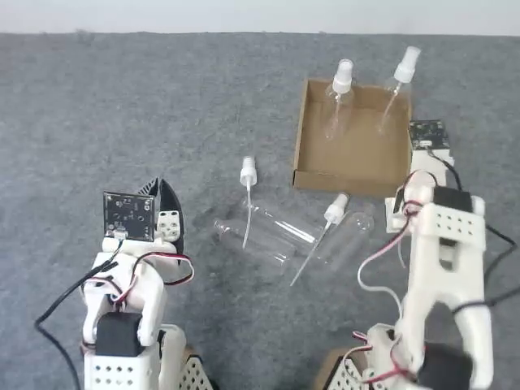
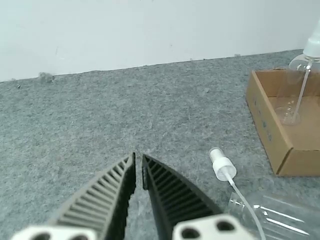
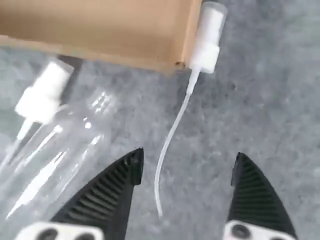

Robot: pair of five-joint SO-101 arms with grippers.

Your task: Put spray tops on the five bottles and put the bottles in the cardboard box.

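Two capped clear bottles (image 1: 337, 101) stand in the cardboard box (image 1: 349, 162). On the felt in front of it lie two bare bottles (image 1: 260, 236) with a spray top (image 1: 248, 172) whose tube crosses them. A further bottle (image 1: 351, 229) has another spray top (image 1: 335, 209) lying over it. My right gripper (image 3: 190, 155) is open over a loose spray top (image 3: 206, 37) by the box corner, and its tube (image 3: 170, 145) runs between the jaws. My left gripper (image 2: 139, 157) is shut on nothing. It is left of the spray top (image 2: 221, 167) and the bottles (image 2: 280, 215).
Grey felt covers the table, with a white wall behind. The right arm (image 1: 443, 236) stands beside the box's front right corner and hides what is beneath it. Bare felt stretches left of the box (image 2: 285, 135) and beyond the left gripper (image 1: 166, 210).
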